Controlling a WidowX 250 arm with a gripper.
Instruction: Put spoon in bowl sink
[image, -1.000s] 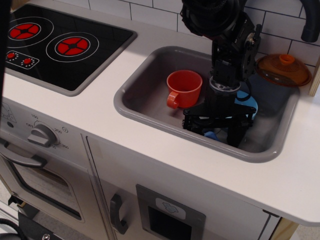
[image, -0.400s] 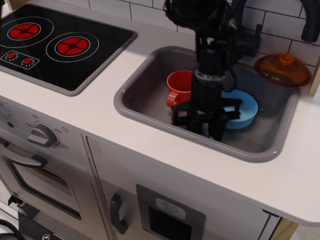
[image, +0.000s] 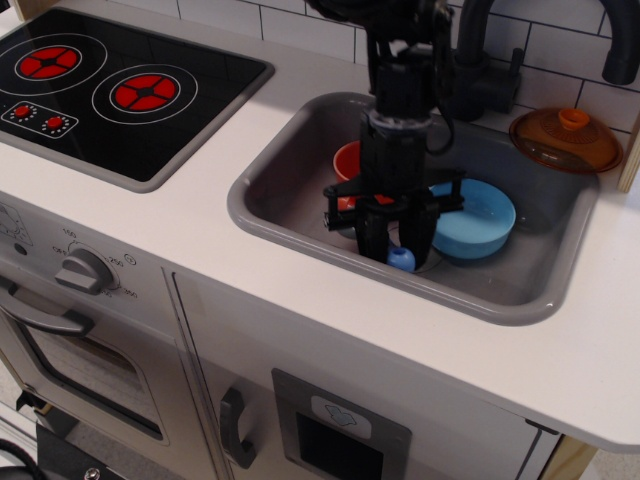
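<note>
While the gripper (image: 397, 243) holds the spoon (image: 401, 259), the bowl (image: 474, 218) sits empty.

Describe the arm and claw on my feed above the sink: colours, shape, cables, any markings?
The arm is black throughout, a blocky column of stacked motor housings with a pale grey ring at the wrist. Thin black cables loop beside it. The claw is black too: a wide horizontal crossbar with two flat fingers hanging from it. No markings or labels are legible.

Spoon (image: 401, 259) btwn fingers (image: 372, 232), over sink (image: 262, 205).
</note>
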